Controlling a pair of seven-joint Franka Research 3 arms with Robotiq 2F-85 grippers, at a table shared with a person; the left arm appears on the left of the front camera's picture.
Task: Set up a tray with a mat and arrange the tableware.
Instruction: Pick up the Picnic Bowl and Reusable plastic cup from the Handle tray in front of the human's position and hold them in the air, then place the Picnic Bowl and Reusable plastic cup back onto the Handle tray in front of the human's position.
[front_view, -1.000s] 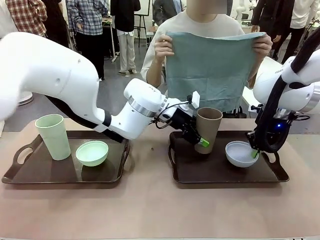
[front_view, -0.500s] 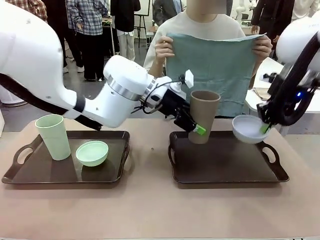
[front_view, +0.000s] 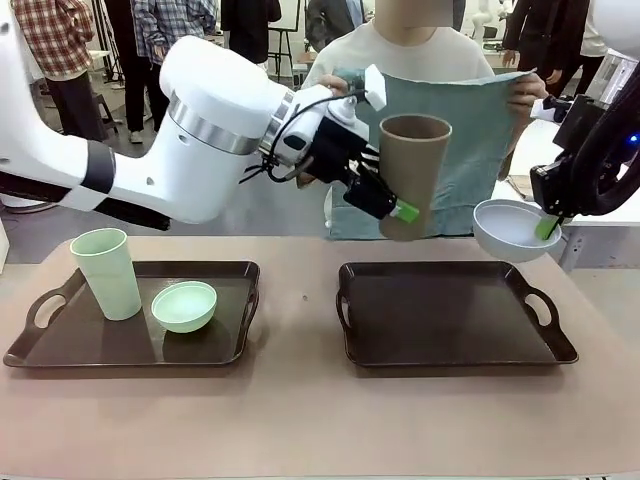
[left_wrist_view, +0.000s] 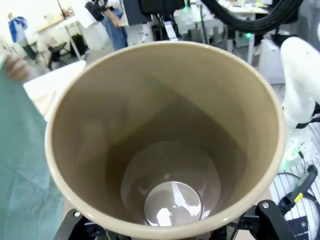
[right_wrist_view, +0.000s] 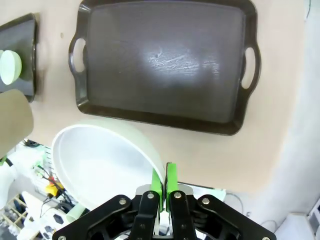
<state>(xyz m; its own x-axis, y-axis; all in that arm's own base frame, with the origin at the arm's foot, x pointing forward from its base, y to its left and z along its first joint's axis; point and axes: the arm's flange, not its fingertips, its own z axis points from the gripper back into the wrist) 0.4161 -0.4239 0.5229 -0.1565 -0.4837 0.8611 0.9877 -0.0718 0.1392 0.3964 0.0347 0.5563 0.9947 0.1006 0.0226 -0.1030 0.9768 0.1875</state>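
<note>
Lifting both pieces off the dark plastic tray (front_view: 450, 352), we now grip the tall tan-brown plastic cup (front_view: 412, 175) in our left gripper (front_view: 396, 206) and pinch the small white round bowl (front_view: 505, 228) by its rim in our right gripper (front_view: 547, 229), both aloft, leaving room for the person's teal cloth mat (front_view: 470, 130).

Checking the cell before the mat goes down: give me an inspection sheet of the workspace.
Surface: tan table carrying two dark handled trays, the left tray and the right tray.
Job's things: mint cup and mint bowl stand on the left tray; tan cup and white bowl are held in the air; teal mat is held up by the person's hand.
Clutter: nothing seen.
Claws: left claw shut on tan cup; right claw pinching white bowl's rim.
Cables: black cable looped at left wrist.
Surroundings: bystanders behind.
</note>
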